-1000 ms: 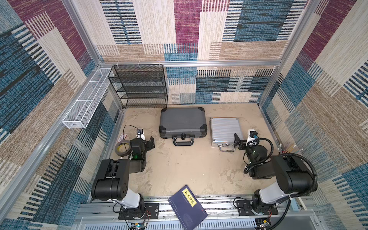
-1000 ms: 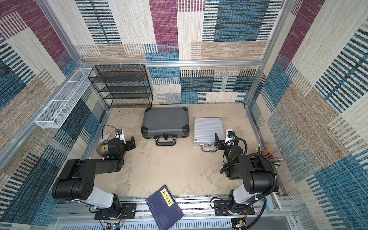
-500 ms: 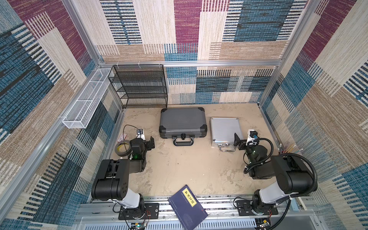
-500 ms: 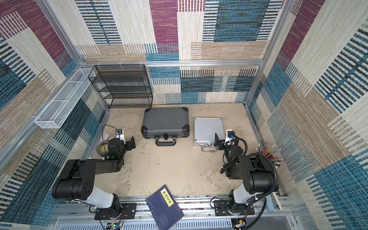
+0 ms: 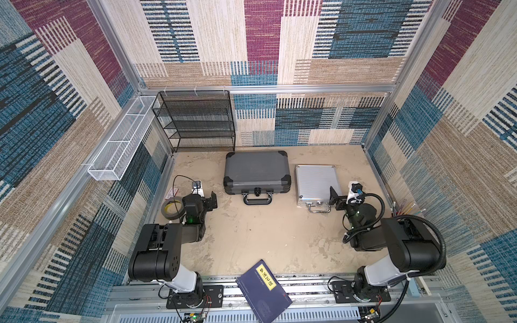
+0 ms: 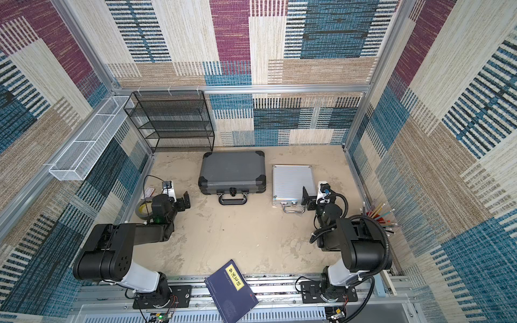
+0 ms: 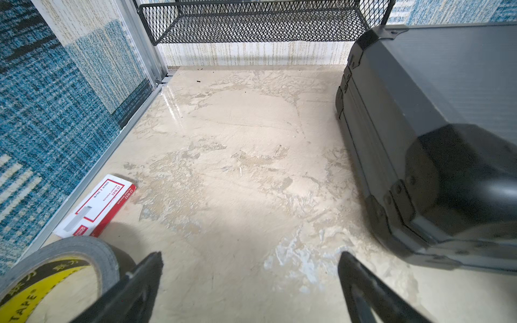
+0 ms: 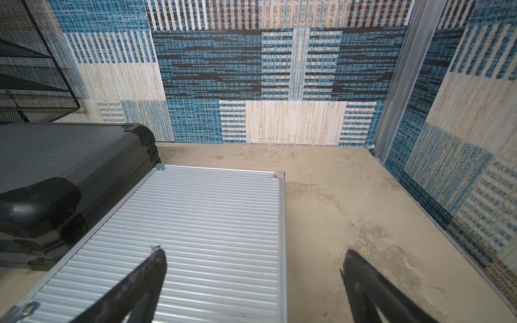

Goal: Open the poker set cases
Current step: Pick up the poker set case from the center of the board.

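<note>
Both poker set cases lie shut and flat on the tabletop, handles toward the arms. The larger dark grey case (image 5: 256, 170) (image 6: 232, 172) has black corners and sits mid-table. The ribbed silver case (image 5: 316, 181) (image 6: 292, 181) lies to its right. My left gripper (image 5: 210, 202) (image 7: 250, 256) is open over bare table, left of the grey case's (image 7: 436, 112) near corner and holding nothing. My right gripper (image 5: 335, 199) (image 8: 253, 256) is open and empty, straddling the silver case's (image 8: 201, 237) right edge near its front corner.
A tape roll (image 5: 172, 208) (image 7: 56, 268) and a red-and-white box (image 7: 98, 204) lie by the left wall. A black mesh shelf (image 5: 198, 120) stands at the back left, with a white wire basket (image 5: 120, 142) on the wall. A blue book (image 5: 263, 290) overhangs the front rail. Pencils (image 6: 377, 212) stand at the right.
</note>
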You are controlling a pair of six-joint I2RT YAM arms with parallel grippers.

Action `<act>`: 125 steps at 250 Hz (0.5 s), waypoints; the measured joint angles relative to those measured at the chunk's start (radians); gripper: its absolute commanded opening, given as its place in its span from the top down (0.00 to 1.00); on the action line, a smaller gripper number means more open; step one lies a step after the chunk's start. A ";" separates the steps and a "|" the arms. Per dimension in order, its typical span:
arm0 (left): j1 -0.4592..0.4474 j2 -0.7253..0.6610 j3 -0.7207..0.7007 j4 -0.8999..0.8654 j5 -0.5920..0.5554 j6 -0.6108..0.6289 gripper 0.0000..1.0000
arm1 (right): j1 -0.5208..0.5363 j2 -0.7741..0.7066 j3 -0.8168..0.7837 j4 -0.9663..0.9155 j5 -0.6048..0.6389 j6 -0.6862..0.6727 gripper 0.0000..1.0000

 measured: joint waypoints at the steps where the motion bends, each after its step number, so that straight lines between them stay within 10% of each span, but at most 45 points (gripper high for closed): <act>1: 0.000 0.000 0.000 0.000 0.000 0.000 0.02 | 0.000 0.000 0.000 0.000 0.000 0.001 0.14; 125: -0.072 -0.352 0.068 -0.253 -0.160 -0.066 0.14 | 0.011 -0.293 0.252 -0.589 0.037 0.096 0.27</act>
